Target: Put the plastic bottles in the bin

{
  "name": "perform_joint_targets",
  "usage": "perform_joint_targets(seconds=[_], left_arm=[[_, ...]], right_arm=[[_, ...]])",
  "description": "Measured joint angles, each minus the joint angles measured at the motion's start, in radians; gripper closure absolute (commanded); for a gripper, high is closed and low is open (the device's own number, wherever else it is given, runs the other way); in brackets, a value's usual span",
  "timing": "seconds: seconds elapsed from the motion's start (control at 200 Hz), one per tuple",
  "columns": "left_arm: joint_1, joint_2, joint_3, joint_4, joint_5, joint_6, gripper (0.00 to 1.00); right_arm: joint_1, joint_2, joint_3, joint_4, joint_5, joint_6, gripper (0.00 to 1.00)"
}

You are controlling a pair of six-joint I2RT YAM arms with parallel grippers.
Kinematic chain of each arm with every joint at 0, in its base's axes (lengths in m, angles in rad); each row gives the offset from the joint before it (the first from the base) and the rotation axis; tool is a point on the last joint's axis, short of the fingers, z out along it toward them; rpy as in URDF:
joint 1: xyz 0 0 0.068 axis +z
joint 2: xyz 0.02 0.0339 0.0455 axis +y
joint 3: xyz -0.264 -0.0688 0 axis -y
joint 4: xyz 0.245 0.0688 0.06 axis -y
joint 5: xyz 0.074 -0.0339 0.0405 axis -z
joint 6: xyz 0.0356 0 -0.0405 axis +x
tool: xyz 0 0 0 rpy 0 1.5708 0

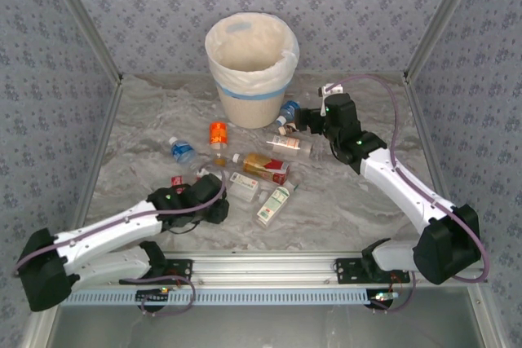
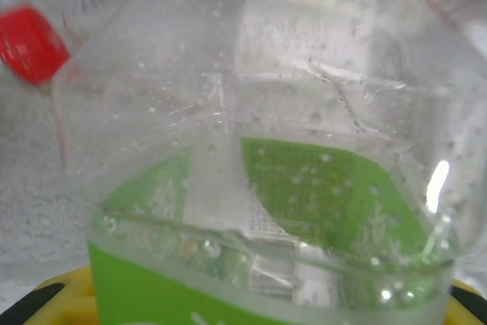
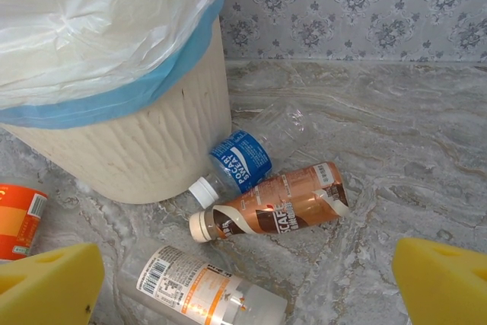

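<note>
Closest to the front edge of the tabletop, left of centre, the left gripper point(image 1: 210, 201) sits low among the scattered small clear plastic bottles. Its jaws are squeezed together on a clear plastic bottle with a bright green label point(image 2: 304, 195), which is right up against the wrist cam. A red cap point(image 2: 27, 43) shows just off that bottle's left shoulder.

Toward the middle of the tabletop there's a clear white-labelled bottle point(image 1: 243, 187), a white-and-green bottle point(image 1: 273, 205) and a red-and-amber bottle point(image 1: 267, 167). A bit further back are an orange-labelled bottle point(image 1: 218, 134) and a white-capped bottle point(image 1: 181, 150) with a blue label.

The right gripper point(image 1: 303, 120) hovers beyond those, right of centre. Its yellow pads point(image 3: 46, 279) are spread wide with nothing gripped. Below it lie a white-and-orange labelled bottle point(image 3: 202, 291), a brown coffee bottle point(image 3: 278, 207) and a blue-labelled bottle point(image 3: 240, 161), that last one right up against the bin.

The round cream-white bin with a light blue band and white plastic liner point(image 1: 245, 107) stands at the middle of the far edge.
</note>
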Motion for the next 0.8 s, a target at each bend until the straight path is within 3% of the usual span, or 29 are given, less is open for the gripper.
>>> perform_joint_targets(seconds=[0.125,0.27,0.57,0.805], left_arm=[[0.024,-0.034,0.08,0.011,-0.007,0.039,0.7],[0.116,0.001,0.196,0.05,-0.003,0.097,0.7],[0.241,0.194,0.449,0.335,-0.022,0.227,0.7],[0.377,0.383,0.709,0.529,0.034,0.305,0.68]], right_arm=[[0.0,0.0,0.0,0.0,0.0,0.014,0.01],[0.0,0.0,0.0,0.008,0.0,0.045,0.0],[0.0,0.0,-0.039,0.105,-0.01,0.154,0.01],[0.0,-0.024,-0.05,0.112,-0.027,0.185,0.0]])
